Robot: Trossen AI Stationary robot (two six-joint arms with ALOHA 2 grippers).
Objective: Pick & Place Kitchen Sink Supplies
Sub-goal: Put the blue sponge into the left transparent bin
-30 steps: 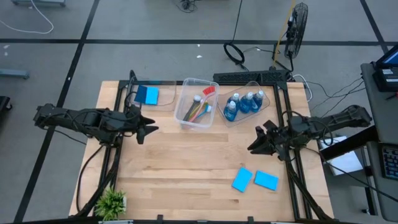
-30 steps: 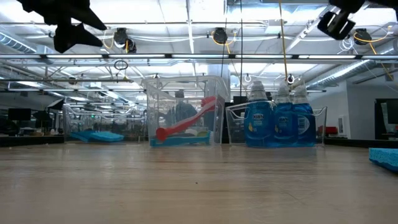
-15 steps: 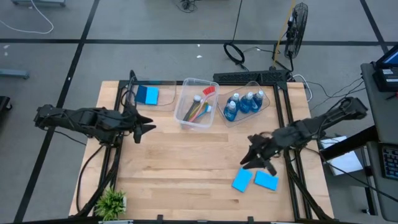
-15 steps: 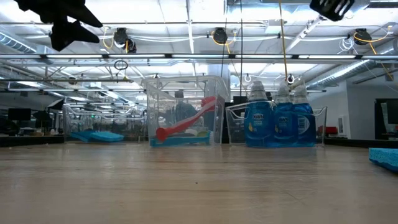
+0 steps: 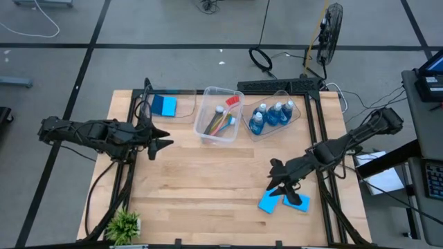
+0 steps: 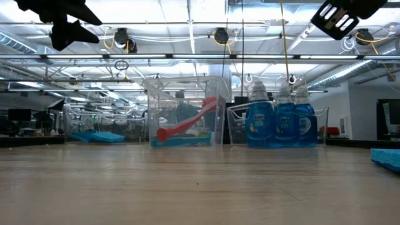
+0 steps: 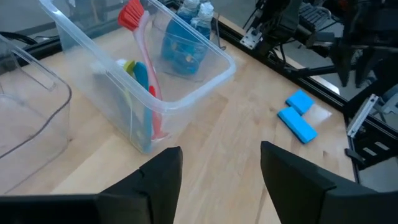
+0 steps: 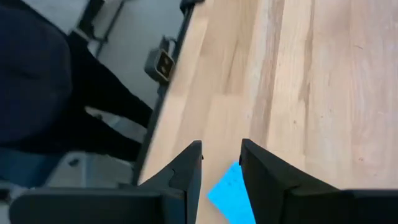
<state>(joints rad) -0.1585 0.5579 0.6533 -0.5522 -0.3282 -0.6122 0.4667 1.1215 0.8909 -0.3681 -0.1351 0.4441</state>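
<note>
- High view shows a pale wooden bench (image 5: pixel 208 180) framed in black rails, standing on a grey tiled floor with cables and a fan beyond its far edge.
- Right hand (image 5: pixel 277 181) hangs low over the near right part of the bench, its fingers (image 8: pixel 186 174) parted by a narrow gap with nothing between them; a blue sponge (image 5: pixel 269 200) lies just under and ahead of it, and a second sponge (image 5: pixel 297 201) lies just beside that one.
- Left hand (image 5: pixel 160 143) hovers over the left part of the bench, fingers (image 7: pixel 161 177) spread and empty.
- Ahead of the left hand stands a clear bin (image 5: pixel 208 131) holding the long-handled brushes (image 5: pixel 223 117); the red brush (image 7: pixel 142 56) leans against its wall.
- Past that bin, a second clear bin (image 5: pixel 296 116) holds the bottles of blue liquid (image 5: pixel 273 115).
- Two more sponges (image 5: pixel 165 106) sit in a third bin at the far left corner, beyond the left hand.
- A small green plant (image 5: pixel 124 224) stands at the near left corner.
- Low view looks across the bench into a large hall with ceiling beams, lamps and pipes.
</note>
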